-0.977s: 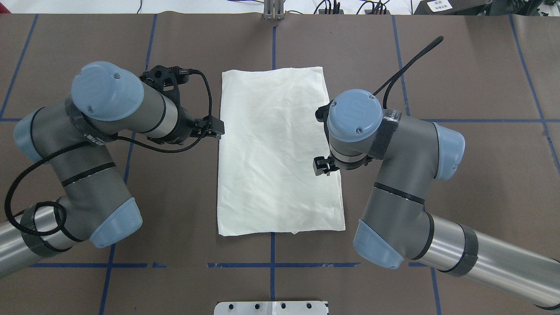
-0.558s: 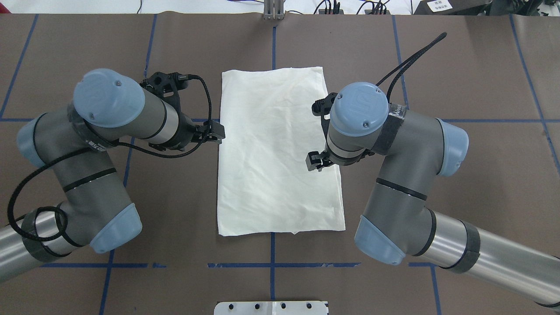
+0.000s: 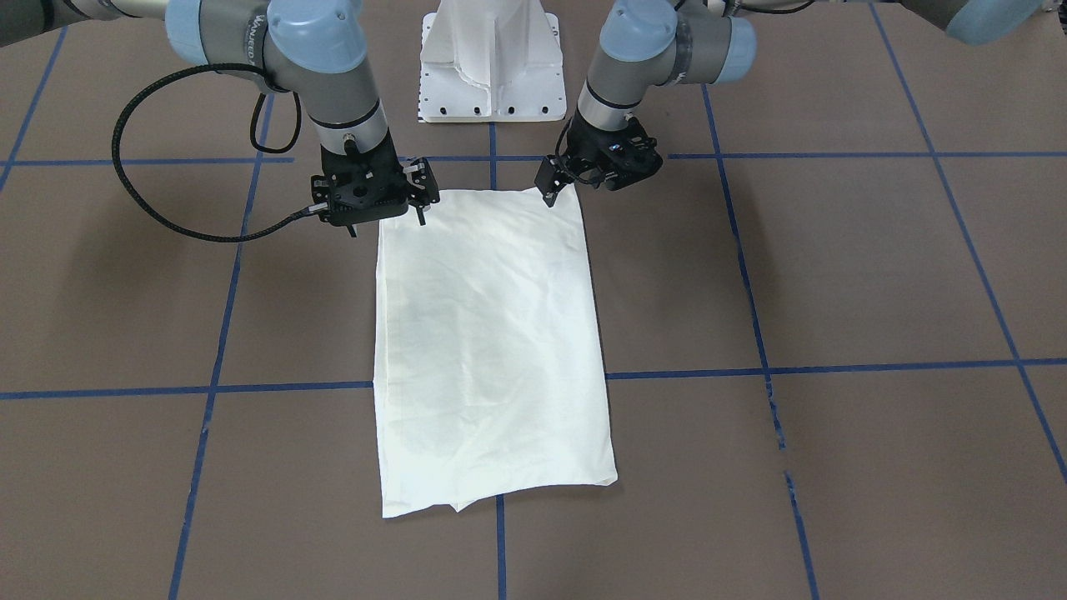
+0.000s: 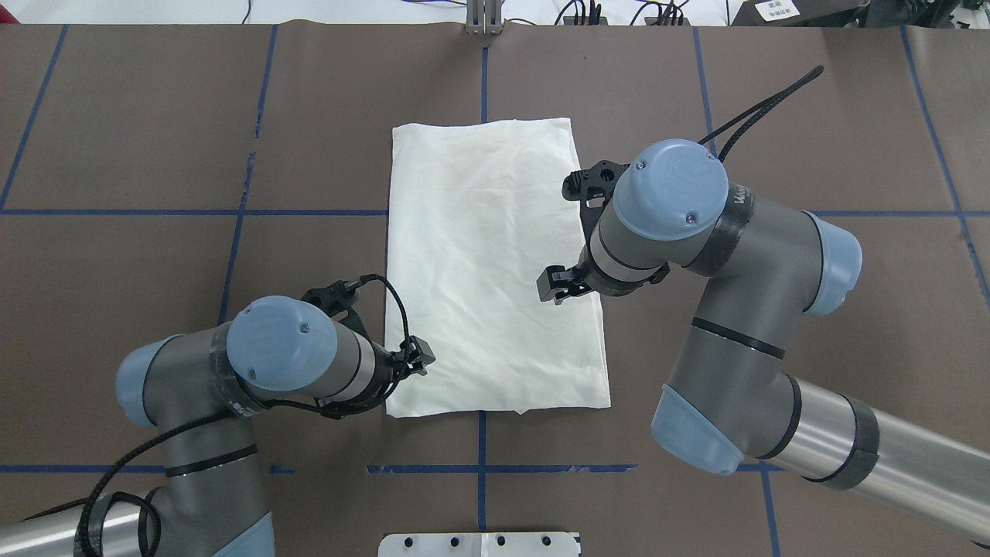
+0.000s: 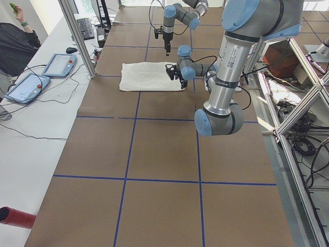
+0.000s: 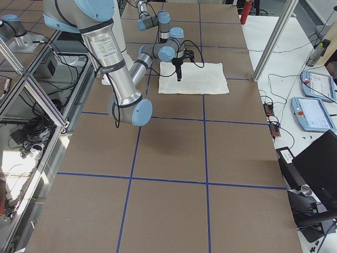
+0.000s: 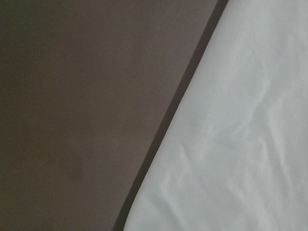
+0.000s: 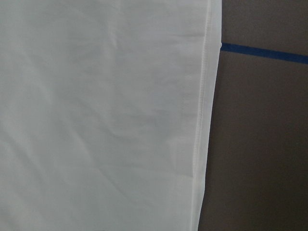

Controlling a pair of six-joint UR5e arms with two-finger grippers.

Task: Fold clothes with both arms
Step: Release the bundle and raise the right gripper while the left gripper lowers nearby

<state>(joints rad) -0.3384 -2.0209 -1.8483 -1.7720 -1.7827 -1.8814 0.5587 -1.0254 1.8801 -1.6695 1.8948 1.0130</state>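
We see the cream fabric T-shirt (image 4: 487, 263), plain side up and folded into a tall rectangle. It lies flat at the centre of the overhead frame on the brown table with blue tape lines (image 4: 155, 116). The left gripper (image 4: 418, 360) sits at its lower-left corner; its fingers are apart. The right gripper (image 3: 388, 223) hangs above the shirt's right edge, fingers spread.

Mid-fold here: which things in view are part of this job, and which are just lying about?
Part of the job:
- shirt, a flat rectangle on the table
- left gripper
- right gripper

Lying about:
- keyboard on the side bench
- tablets, two on that bench
- red tube at the bench's near end
- white base plate
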